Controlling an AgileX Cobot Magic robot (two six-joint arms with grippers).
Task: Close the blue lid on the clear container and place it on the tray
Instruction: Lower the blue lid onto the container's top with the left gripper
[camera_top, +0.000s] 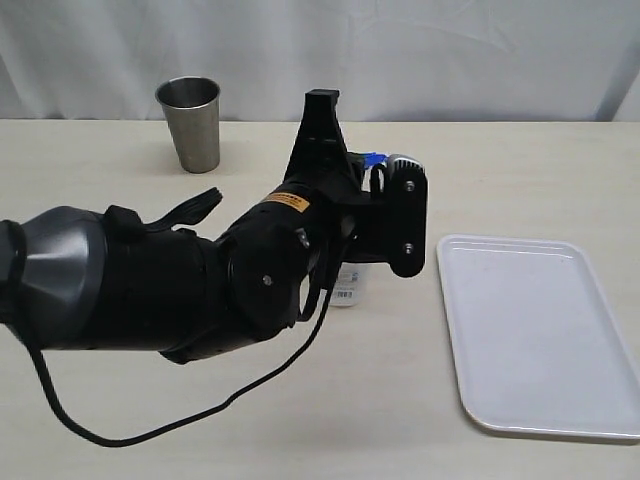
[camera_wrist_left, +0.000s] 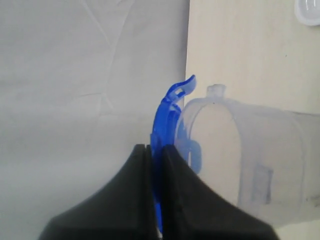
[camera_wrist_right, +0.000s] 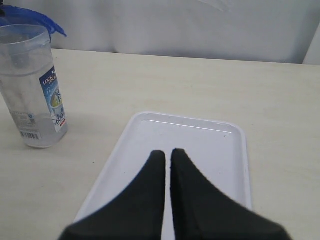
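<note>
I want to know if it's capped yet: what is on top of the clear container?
The blue lid is at the clear container mouth, pinched by the left gripper. Its flaps are not all snapped down.

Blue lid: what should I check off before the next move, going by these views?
1. Left hand grips the blue lid by its edge: ok.
2. Lid seated flat on the clear container mouth: not ok.
3. Lid flaps snapped down: not ok, one flap sticks out.
4. Container upright on the table: ok.
5. Tray bare where the container would go: ok.
6. Right hand shut, holding nothing: ok.
</note>
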